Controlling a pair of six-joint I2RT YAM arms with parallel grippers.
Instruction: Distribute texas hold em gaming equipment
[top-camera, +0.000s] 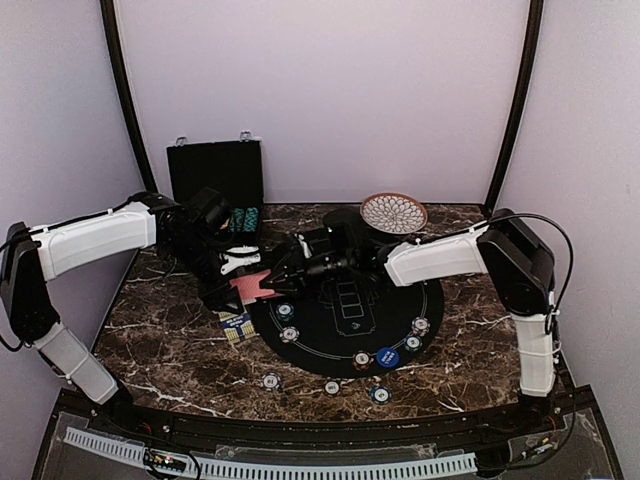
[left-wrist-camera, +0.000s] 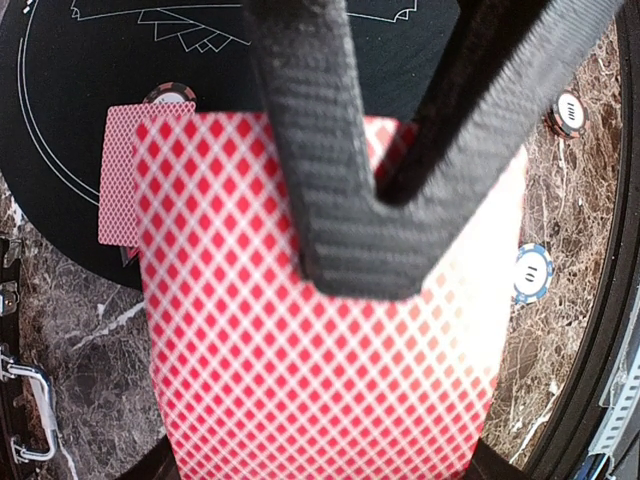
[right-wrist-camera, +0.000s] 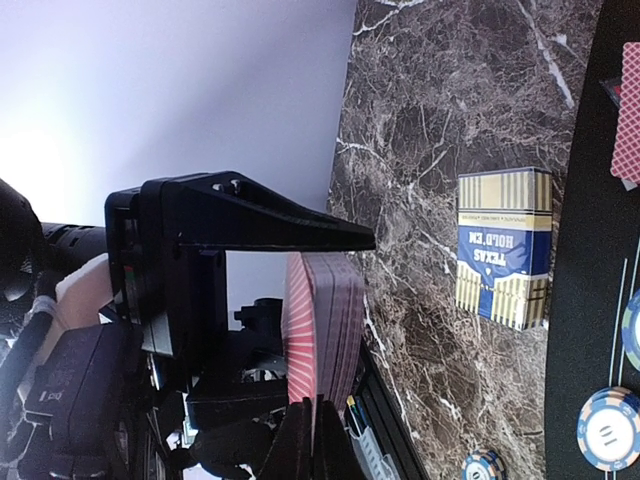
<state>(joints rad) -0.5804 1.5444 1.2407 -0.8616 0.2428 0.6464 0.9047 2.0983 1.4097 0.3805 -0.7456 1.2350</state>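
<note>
Right gripper (left-wrist-camera: 360, 270) pinched narrow against the red-backed deck (left-wrist-camera: 300, 400), which my left gripper (right-wrist-camera: 320, 320) clamps above the left half of the tabletop (top-camera: 160, 340); I fear the pull drags several off together, spilling them.

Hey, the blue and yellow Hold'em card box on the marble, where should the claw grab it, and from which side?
Take the card box across its two long side walls, claw coming straight down from above. It lies flat, printed face up, so those thin parallel walls are the likeliest hold; only the flat mat lies beside them.
</note>
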